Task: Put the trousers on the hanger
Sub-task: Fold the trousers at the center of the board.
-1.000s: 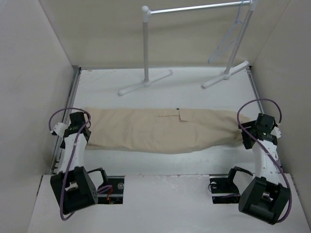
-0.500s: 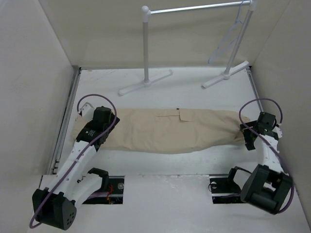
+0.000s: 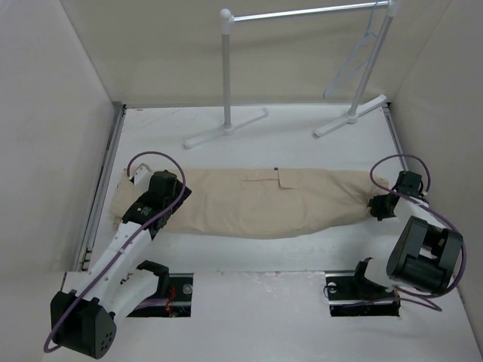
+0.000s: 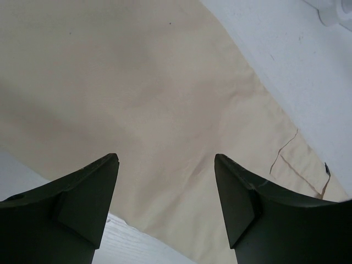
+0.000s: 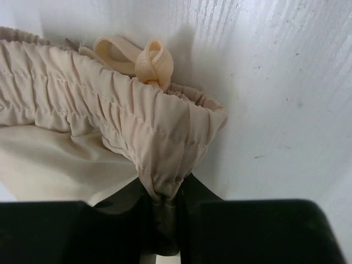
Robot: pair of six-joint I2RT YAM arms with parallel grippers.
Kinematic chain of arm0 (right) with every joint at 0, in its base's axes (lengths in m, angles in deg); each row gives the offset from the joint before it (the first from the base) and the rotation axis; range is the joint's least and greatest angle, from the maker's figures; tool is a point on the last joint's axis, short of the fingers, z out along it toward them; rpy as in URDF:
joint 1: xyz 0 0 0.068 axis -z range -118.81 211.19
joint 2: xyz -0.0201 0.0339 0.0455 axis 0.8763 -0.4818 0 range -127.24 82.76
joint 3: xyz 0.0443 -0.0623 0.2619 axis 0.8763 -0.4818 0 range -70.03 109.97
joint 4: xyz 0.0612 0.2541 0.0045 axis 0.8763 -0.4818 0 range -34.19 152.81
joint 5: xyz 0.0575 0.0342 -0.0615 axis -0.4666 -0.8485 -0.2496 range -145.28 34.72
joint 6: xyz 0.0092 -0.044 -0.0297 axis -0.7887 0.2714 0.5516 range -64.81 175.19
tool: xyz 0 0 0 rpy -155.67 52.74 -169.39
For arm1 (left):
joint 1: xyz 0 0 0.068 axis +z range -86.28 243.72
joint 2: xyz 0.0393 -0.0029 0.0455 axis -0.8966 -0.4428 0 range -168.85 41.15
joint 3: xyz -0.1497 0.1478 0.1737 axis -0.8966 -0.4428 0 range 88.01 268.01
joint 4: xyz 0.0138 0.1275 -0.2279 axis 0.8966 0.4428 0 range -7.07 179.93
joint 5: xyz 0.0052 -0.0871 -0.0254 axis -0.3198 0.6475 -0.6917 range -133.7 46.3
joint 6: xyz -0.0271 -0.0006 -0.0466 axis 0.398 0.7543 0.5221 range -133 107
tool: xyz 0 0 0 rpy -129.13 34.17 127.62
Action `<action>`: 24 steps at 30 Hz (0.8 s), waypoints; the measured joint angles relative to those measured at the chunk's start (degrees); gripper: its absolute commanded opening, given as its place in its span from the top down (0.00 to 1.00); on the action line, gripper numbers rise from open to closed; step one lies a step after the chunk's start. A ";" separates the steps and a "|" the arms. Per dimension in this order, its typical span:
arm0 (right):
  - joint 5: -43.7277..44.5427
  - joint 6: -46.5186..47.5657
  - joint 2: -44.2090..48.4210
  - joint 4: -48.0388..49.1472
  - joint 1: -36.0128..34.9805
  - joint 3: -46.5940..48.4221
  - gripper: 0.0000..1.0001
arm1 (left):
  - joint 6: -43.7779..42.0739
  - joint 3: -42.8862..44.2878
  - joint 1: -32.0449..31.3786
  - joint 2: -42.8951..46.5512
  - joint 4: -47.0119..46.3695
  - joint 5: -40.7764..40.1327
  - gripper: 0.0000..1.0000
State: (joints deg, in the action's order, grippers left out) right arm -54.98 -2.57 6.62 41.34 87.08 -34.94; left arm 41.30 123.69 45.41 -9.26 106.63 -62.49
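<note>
The beige trousers lie flat across the table, legs to the left, gathered waistband to the right. My left gripper hovers over the leg end; in its wrist view it stands open above smooth cloth, nothing between the fingers. My right gripper is at the waist end, shut on a pinch of the elastic waistband that bunches into the gripper. A drawstring loop sticks up behind the band. The pale wire hanger hangs from the rack's rail at the back right.
A white rack stands at the back, with a left post, a top rail and two feet on the table. Walls close in left, right and behind. Bare white table lies between trousers and rack.
The right gripper has come down and closed on the waistband. The left arm reached forward over the leg end a second ago and has since held there.
</note>
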 measured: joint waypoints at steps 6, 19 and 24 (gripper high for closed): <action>2.29 2.01 13.38 -4.74 1.42 3.15 0.87 | -0.13 0.61 -1.07 0.31 0.35 0.17 0.32; 8.76 14.21 24.52 -10.91 -4.13 32.70 0.85 | -0.26 22.05 -25.97 -13.33 1.09 -3.56 0.30; 10.40 15.45 23.78 -14.16 -22.16 33.68 0.85 | -0.59 19.30 -20.87 -7.61 3.21 -4.28 0.28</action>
State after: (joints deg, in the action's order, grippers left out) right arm -44.58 12.89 30.40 27.18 64.92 -1.26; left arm 40.71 142.99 24.54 -16.86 109.85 -66.77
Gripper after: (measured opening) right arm 0.155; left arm 0.710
